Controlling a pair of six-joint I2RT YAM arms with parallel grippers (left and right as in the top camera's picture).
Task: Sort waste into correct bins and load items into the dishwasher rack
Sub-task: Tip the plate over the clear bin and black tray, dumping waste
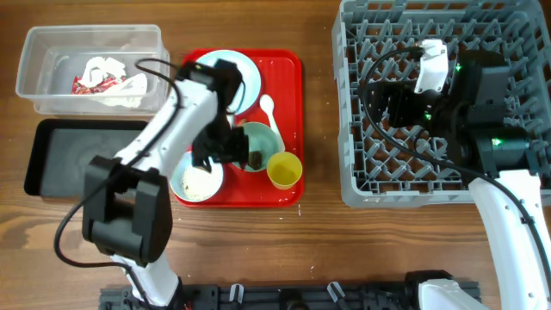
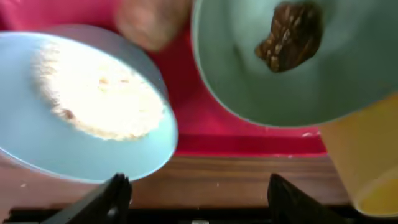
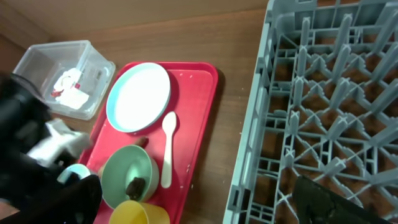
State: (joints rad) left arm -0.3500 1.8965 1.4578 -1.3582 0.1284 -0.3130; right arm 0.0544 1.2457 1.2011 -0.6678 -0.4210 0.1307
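My left gripper [image 1: 213,158] hangs low over the red tray [image 1: 290,82], open, with nothing between its fingers [image 2: 115,194]. It sits between a light blue bowl [image 2: 37,143] of white rice [image 2: 93,99] and a teal bowl [image 2: 236,81] holding a small brown lump [image 2: 291,36]. A yellow cup [image 1: 284,170] stands by the teal bowl [image 1: 265,136]. The pale blue plate [image 1: 248,82] and white spoon [image 1: 269,110] lie further back on the tray. My right gripper [image 1: 380,103] is open over the grey dishwasher rack [image 1: 362,176], empty.
The clear tub [image 1: 47,52] at the back left holds crumpled white paper [image 1: 112,69] and red wrapper scraps [image 1: 86,83]. In front of it lies the black tray [image 1: 77,159]. Bare wood runs between the red tray and the rack [image 3: 323,93].
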